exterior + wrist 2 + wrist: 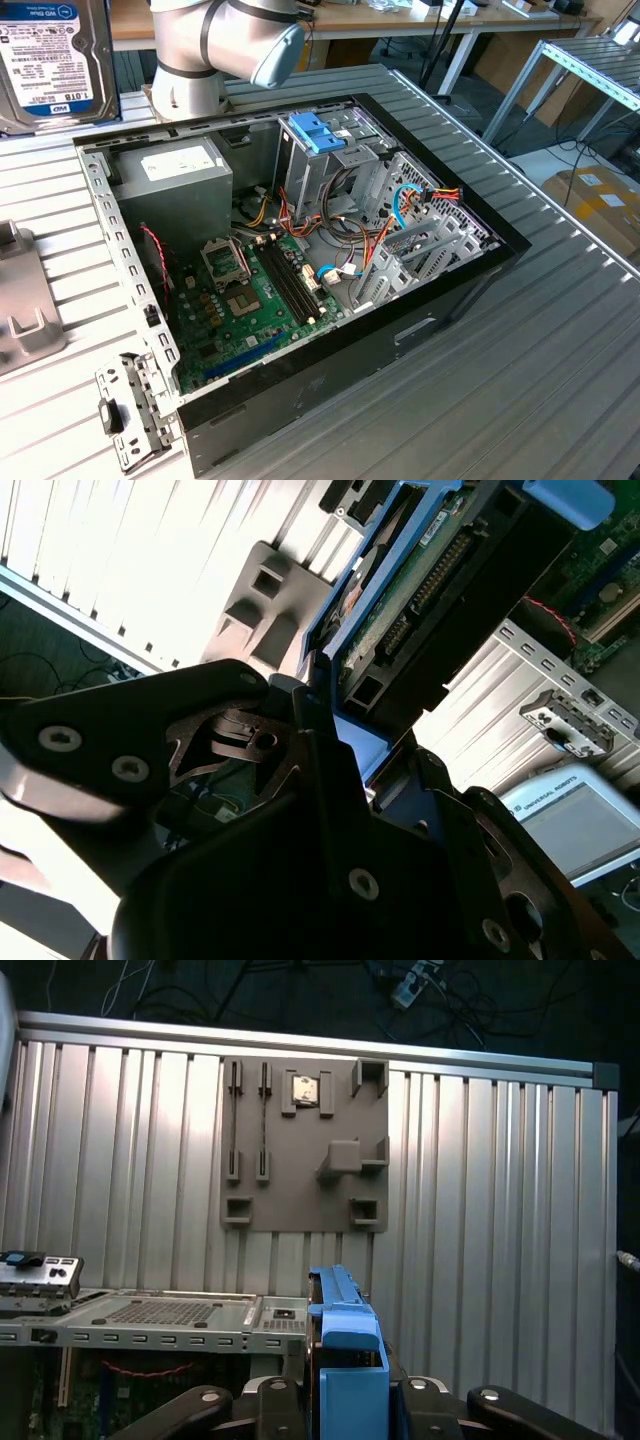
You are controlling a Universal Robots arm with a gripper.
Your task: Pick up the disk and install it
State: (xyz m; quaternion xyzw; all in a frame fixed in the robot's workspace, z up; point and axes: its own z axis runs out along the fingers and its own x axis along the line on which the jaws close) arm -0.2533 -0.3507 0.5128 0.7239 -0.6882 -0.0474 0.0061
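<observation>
Gripper [345,1405] clamped on the disk [345,1355], jaws closed against its blue carrier from both sides, disk held edge-on in the air over the slatted table [500,1210], open computer case [330,370] close by, grey fixture plate [300,1150] beyond.

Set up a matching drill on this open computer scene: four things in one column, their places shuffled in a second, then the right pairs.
Things:
1. disk
2. power supply
3. green circuit board
4. grey plate with holders

Places:
A. flat on the floor of the case
B. on the ribbed table, outside the case
C. gripped in the hand
D. in the case corner nearest the arm

Pairs: 1-C, 2-D, 3-A, 4-B.
</observation>
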